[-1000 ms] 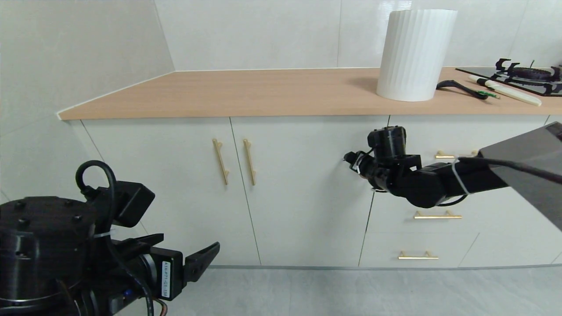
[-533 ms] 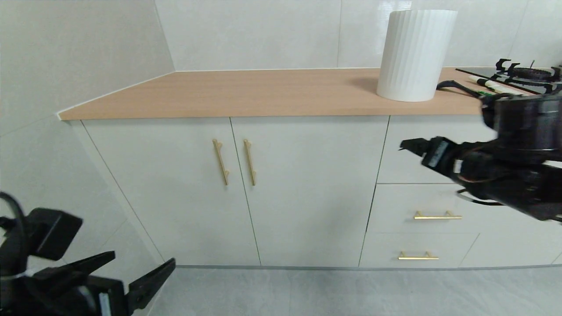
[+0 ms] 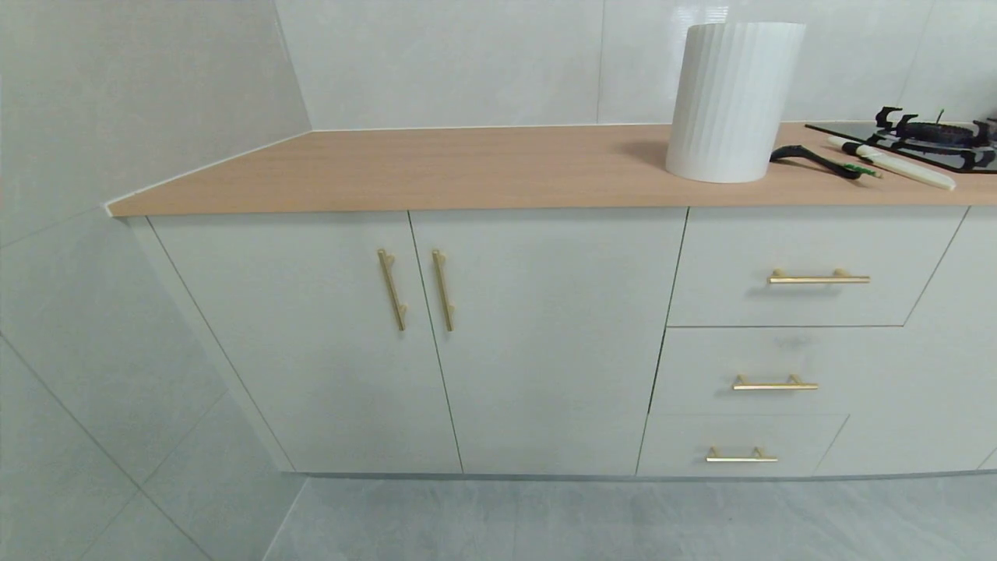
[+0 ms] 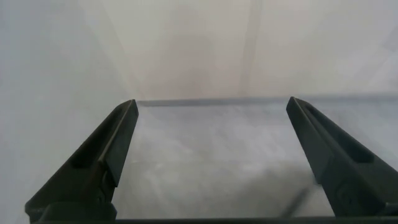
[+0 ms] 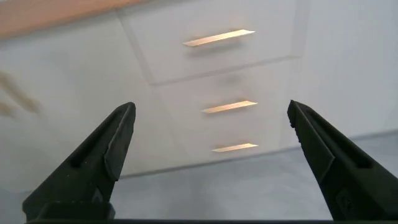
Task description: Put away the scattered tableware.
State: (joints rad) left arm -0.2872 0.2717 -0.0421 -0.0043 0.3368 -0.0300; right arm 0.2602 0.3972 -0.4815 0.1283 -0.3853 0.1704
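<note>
A tall white ribbed holder (image 3: 734,101) stands on the wooden countertop (image 3: 436,167). Just right of it lie a black-handled utensil (image 3: 818,159) and a long white utensil (image 3: 892,162) with a dark, green-marked end. My left gripper (image 4: 211,112) is open with nothing between its fingers and faces the grey floor and the foot of a pale wall. My right gripper (image 5: 211,115) is open and empty too, and faces the drawer fronts with their gold handles (image 5: 219,38).
White cabinet doors (image 3: 420,335) with gold handles stand under the countertop, and three drawers (image 3: 810,265) are to their right. A black gas hob (image 3: 927,134) sits at the far right. A tiled wall closes the left side. Grey floor lies below.
Both arms have dropped out of the head view: the left sank off the lower left, the right swung right and off. The head view has shifted slightly.
</note>
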